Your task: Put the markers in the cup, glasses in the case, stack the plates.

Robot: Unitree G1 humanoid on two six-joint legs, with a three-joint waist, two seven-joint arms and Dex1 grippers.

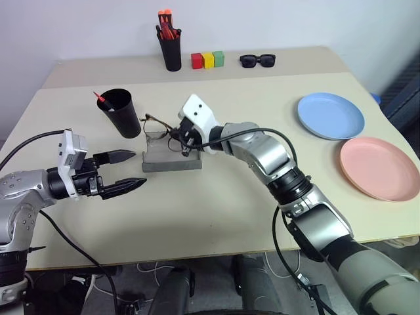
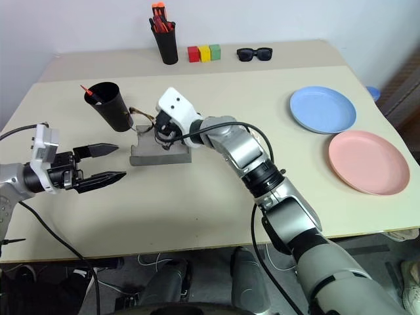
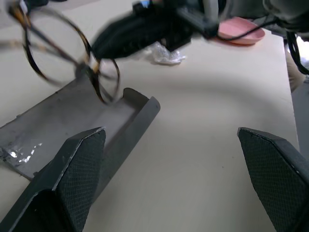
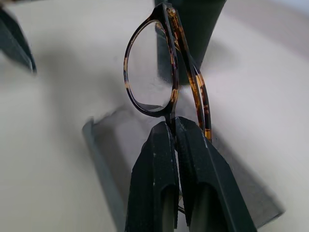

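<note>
The right gripper (image 4: 175,126), its two black fingers pressed together, pinched the round clear-lens glasses with a thin tortoiseshell frame (image 4: 161,72) by the bridge and held them in the air just above the grey hard clamshell case (image 1: 172,159). The case lay open on the beige table (image 1: 216,210), and serves here as the landmark. The left gripper (image 1: 130,172), fingers spread wide and holding nothing, hovered just beside the case on the robot's left, pointing toward it. The wide black tapered cup (image 1: 120,113) stood close behind the case, a red pen tip (image 1: 98,96) showing at its rim; whether both markers were inside cannot be told. Well apart to the right of the case lay the light blue plate (image 1: 330,115) and the salmon pink plate (image 1: 378,168), side by side and unstacked.

The step in hand appeared to be placing the glasses in the case. The next move would call for lowering the frame into the open tray and releasing it, possibly with the left gripper steadying the case; the plates remained.
</note>
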